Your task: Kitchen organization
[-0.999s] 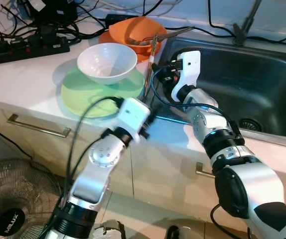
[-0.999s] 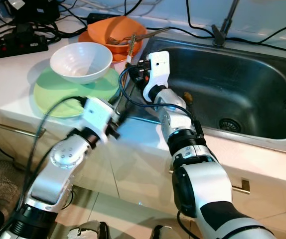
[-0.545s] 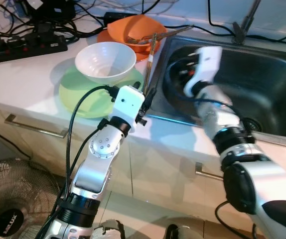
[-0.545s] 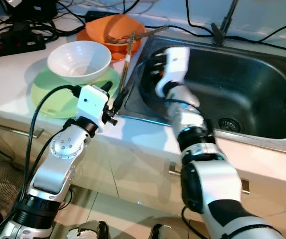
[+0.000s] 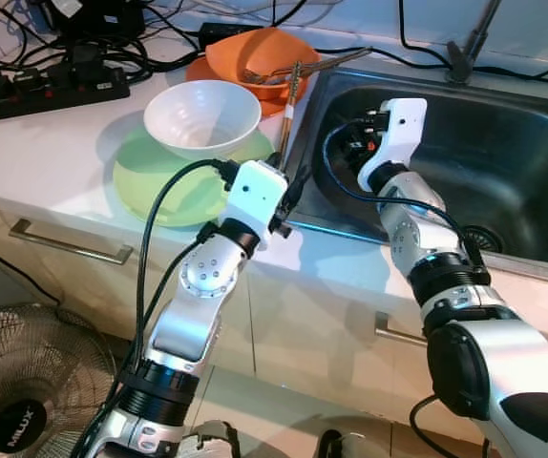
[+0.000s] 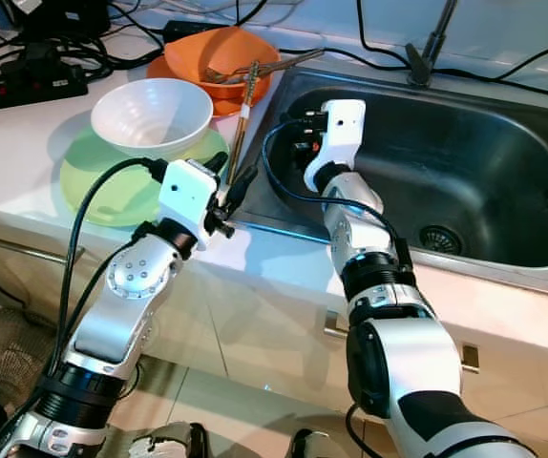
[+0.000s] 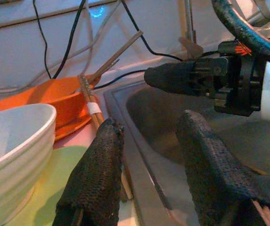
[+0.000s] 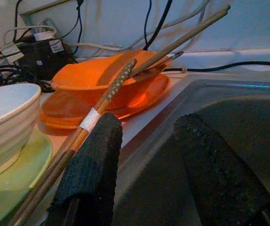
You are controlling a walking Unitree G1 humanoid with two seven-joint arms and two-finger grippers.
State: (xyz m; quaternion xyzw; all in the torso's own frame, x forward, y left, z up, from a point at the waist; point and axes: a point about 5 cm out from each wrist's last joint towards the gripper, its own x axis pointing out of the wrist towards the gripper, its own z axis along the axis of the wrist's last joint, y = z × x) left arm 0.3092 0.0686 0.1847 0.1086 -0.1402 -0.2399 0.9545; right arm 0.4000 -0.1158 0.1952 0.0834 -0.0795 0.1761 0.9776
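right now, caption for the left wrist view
Open left pincer at the sink edge, chopsticks and orange bowl ahead.

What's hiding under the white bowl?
The white bowl sits on a green plate. The plate's rim shows at the front and sides of the bowl, but its middle is covered, so anything lying there is hidden.
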